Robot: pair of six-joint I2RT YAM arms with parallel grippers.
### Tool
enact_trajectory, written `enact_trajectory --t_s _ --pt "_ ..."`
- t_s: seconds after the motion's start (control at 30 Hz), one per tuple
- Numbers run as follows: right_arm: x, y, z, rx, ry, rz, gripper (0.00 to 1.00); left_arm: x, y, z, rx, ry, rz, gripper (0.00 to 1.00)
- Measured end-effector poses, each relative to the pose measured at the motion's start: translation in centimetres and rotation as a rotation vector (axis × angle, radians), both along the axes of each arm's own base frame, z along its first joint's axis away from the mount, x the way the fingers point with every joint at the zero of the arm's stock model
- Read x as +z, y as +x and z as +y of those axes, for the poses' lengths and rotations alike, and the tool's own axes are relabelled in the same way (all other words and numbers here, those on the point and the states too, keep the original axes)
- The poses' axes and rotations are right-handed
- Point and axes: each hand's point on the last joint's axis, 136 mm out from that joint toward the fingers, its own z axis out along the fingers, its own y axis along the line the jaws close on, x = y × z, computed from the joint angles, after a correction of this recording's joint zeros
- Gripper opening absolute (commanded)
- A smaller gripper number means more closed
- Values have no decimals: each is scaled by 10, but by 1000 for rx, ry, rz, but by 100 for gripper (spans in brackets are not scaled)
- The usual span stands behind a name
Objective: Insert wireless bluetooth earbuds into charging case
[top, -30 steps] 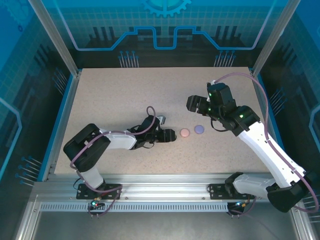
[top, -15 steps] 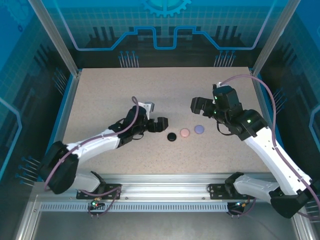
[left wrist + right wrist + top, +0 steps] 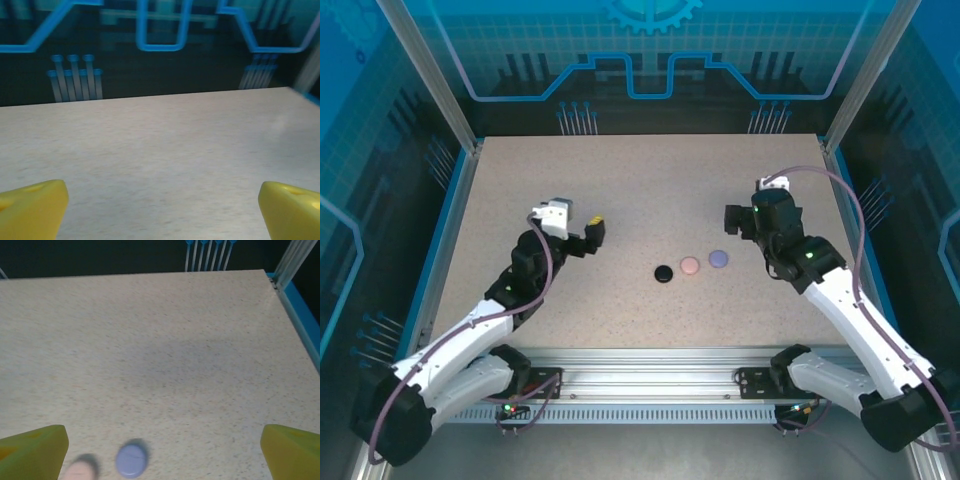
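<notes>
Three small round charging cases lie shut in a row on the table: a black case (image 3: pixel 664 272), a pale pink case (image 3: pixel 690 266) and a lilac case (image 3: pixel 719 258). No earbuds are in view. My left gripper (image 3: pixel 584 238) hangs open well to the left of the black case, with bare table between its yellow fingertips (image 3: pixel 33 207). My right gripper (image 3: pixel 740 222) is open just up and right of the lilac case. In the right wrist view the lilac case (image 3: pixel 132 458) and the pink case (image 3: pixel 80 470) lie low between the spread fingertips (image 3: pixel 33 452), untouched.
The speckled table (image 3: pixel 640 180) runs back to a dark wall with blue markings. A blue rail (image 3: pixel 300 315) and a metal post mark the table's right edge. Both arm bases sit on the metal frame (image 3: pixel 650 385) at the near edge.
My left gripper opened, left the black case on the table and drew back to the left. My right gripper opened wider and moved right, away from the lilac case.
</notes>
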Motion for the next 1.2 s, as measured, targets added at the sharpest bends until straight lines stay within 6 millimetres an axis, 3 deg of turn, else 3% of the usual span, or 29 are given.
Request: enact_trajectory --t_s 0.13,0.23,0.37,0.53,0.77,0.87,0.97,1.2 --pt "-44 7 -23 -40 -64 20 100 -36 4 48 134 81 15 99" --pt "-72 10 -41 -74 -88 23 100 -67 5 67 187 118 50 99" --pt "-97 21 -57 -92 -98 -8 100 -103 11 86 236 137 112 99" --pt "-125 38 -63 -47 -111 -49 100 -129 24 93 237 131 140 99" --pt "-166 50 -79 -30 -36 -91 100 -150 36 90 187 119 147 99" --pt "-178 59 -66 47 -9 -89 100 -163 38 90 176 121 172 99" --pt "-186 66 -48 142 -4 -90 100 -159 41 89 169 116 157 99" --pt "-170 80 -29 250 11 -135 100 -139 66 100 210 76 136 99"
